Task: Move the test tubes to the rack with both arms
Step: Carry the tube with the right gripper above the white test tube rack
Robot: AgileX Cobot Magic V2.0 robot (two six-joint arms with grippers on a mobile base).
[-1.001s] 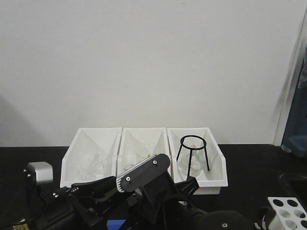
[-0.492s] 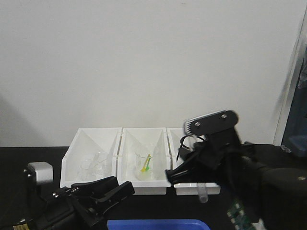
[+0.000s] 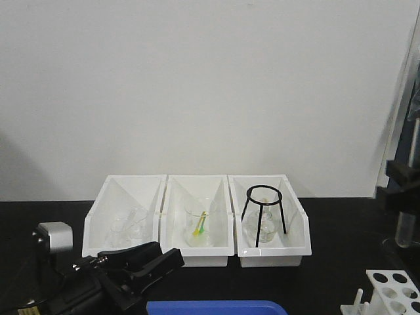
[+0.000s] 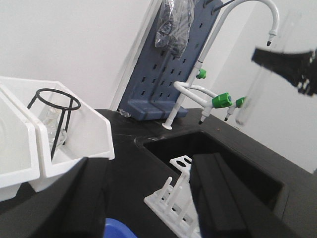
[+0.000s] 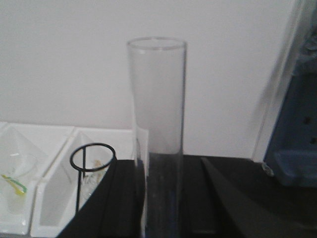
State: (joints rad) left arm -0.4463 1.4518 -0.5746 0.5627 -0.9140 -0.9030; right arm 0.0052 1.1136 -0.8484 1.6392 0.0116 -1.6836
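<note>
My right gripper (image 3: 405,182) is at the far right edge, shut on a clear test tube (image 3: 401,231) held nearly upright above the white rack (image 3: 394,287). In the right wrist view the test tube (image 5: 157,114) stands between my dark fingers (image 5: 124,198). The left wrist view shows the right gripper (image 4: 291,63) with the test tube (image 4: 250,99) high at the right, and the rack (image 4: 171,201) low between the jaws. My left gripper (image 3: 169,253) is open and empty at the lower left, seen also in the left wrist view (image 4: 148,166).
Three white bins (image 3: 197,252) stand at the back, holding beakers (image 3: 199,226) and a flask under a black ring stand (image 3: 264,213). A blue tray (image 3: 216,306) lies at the front edge. A sink (image 4: 223,148), faucet (image 4: 247,10) and blue pegboard (image 4: 163,69) are to the right.
My right arm has swung from the middle of the table to the far right with the test tube, which now hangs upright over the rack. The left arm has not moved.
</note>
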